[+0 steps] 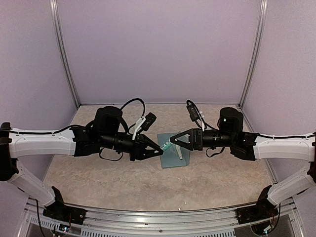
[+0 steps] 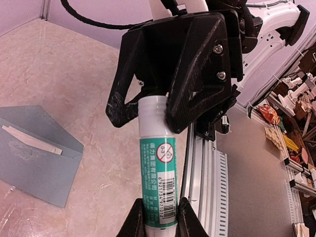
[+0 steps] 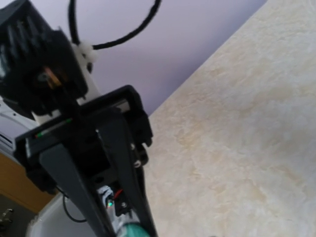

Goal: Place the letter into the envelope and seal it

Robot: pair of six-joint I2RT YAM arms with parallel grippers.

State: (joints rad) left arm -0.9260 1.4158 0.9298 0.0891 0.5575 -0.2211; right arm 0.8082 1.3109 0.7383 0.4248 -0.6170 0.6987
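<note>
The teal-blue envelope (image 1: 170, 157) lies flat on the table between the arms, flap open, and also shows in the left wrist view (image 2: 37, 165). A white edge of the letter (image 2: 32, 139) shows at its mouth. My left gripper (image 1: 157, 150) is shut on a green-and-white glue stick (image 2: 158, 177) and holds it above the envelope's left side. My right gripper (image 1: 172, 141) meets it from the right, and its black fingers (image 2: 195, 94) close around the stick's white cap (image 2: 153, 111). The right wrist view shows the left gripper's black frame and the stick's green end (image 3: 132, 231).
The beige marbled table (image 1: 123, 177) is walled by lilac panels. An aluminium rail (image 1: 163, 215) runs along the near edge, also seen in the left wrist view (image 2: 207, 168). Both arms' cables hang over the middle of the table.
</note>
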